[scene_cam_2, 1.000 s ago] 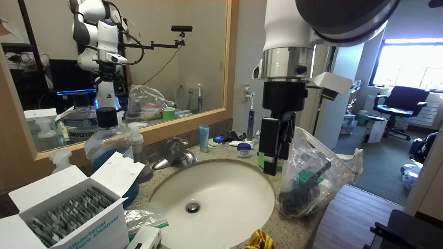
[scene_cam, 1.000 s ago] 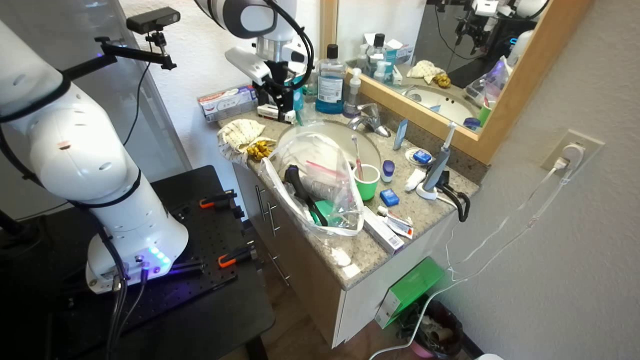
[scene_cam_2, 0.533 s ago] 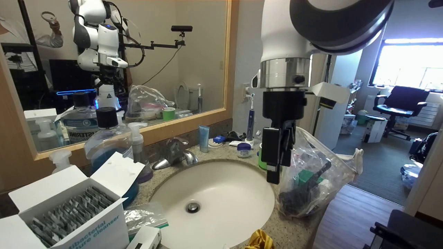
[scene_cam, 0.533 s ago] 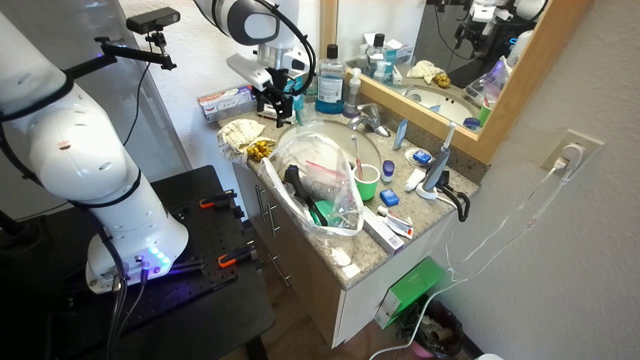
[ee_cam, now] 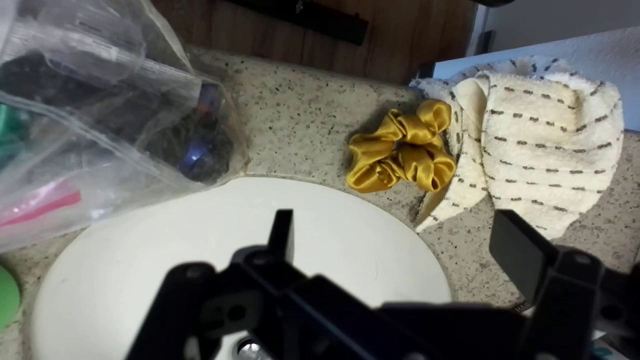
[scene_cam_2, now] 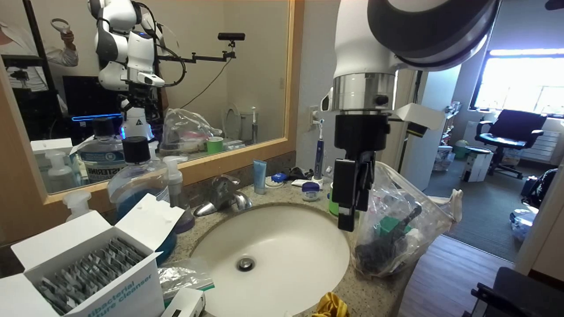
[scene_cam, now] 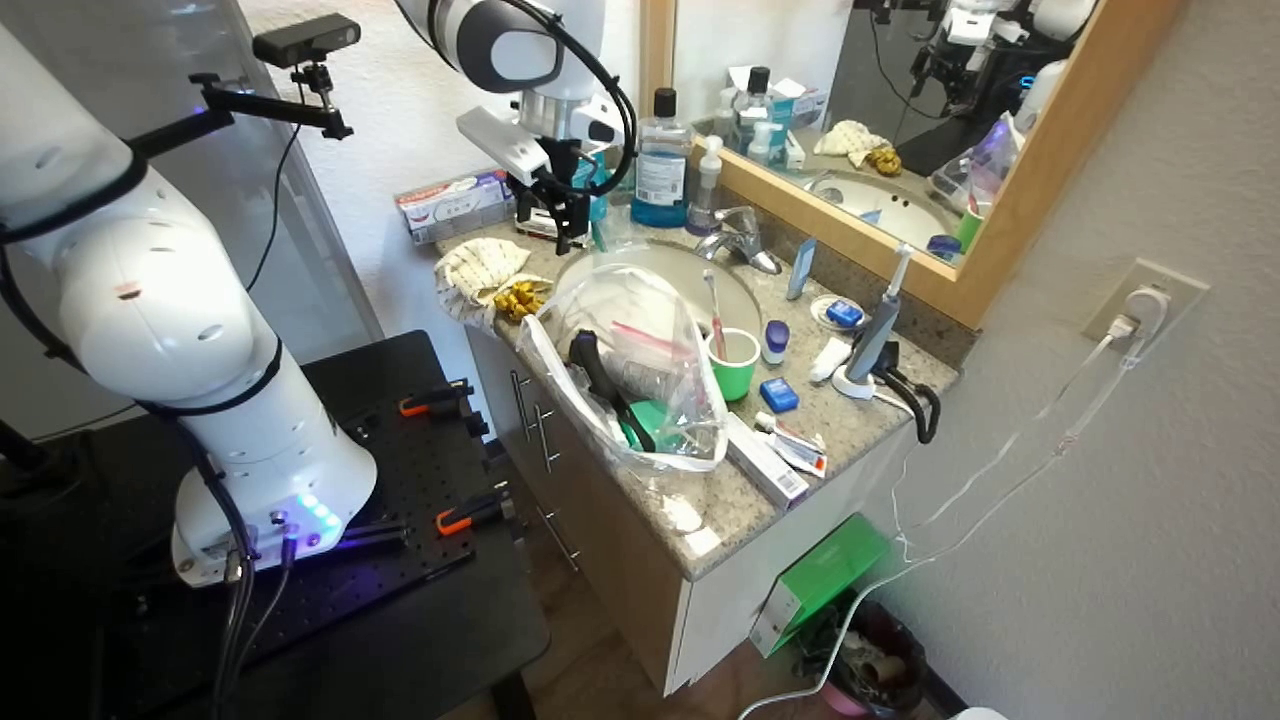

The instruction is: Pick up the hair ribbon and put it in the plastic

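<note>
The hair ribbon is a golden-yellow satin scrunchie. It lies on the speckled counter against a striped towel, and shows in both exterior views, cut off in one of them. The plastic is a large clear bag with a brush and other items inside. It stands open on the counter by the sink in both exterior views. My gripper is open and empty, its jaws wide apart. It also shows in both exterior views, above counter height, apart from the ribbon and the bag.
A cream towel touches the ribbon. The white sink basin lies below my gripper. A mouthwash bottle, soap dispenser and faucet stand behind the sink. A green cup stands beside the bag. An open white box stands near the sink.
My gripper has come down a little since one second ago and hardly moved over the last half second. It stays open. The ribbon and the bag have not moved.
</note>
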`<state>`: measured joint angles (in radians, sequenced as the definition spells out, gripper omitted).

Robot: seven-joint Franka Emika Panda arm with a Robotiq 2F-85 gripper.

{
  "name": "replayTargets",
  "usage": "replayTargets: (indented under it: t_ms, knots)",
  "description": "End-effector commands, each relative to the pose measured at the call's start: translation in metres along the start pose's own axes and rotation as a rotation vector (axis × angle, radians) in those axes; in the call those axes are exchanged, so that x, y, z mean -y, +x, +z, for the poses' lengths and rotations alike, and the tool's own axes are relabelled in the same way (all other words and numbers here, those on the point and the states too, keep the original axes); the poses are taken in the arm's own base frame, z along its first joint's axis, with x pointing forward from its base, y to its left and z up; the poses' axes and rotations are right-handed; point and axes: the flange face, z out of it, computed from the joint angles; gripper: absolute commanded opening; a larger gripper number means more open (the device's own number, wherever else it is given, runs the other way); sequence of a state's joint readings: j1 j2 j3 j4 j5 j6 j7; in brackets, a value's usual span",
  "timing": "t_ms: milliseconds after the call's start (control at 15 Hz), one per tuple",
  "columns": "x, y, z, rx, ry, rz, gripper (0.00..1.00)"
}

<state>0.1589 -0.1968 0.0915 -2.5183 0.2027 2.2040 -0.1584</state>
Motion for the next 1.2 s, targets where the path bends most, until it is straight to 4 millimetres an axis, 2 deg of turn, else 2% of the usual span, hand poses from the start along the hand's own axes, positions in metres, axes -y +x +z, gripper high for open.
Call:
replayTargets:
  t_ms: [0,467,733,1133]
  knots:
    - [0.003,0.003,0.01,-0.006,0.009,-0.038,1.0]
    - [0.019,0.012,0.046,0.048,-0.005,-0.078,1.0]
    - [0.019,0.013,0.07,0.013,0.007,-0.074,1.0]
    - [0.024,-0.003,0.106,-0.013,-0.013,-0.076,1.0]
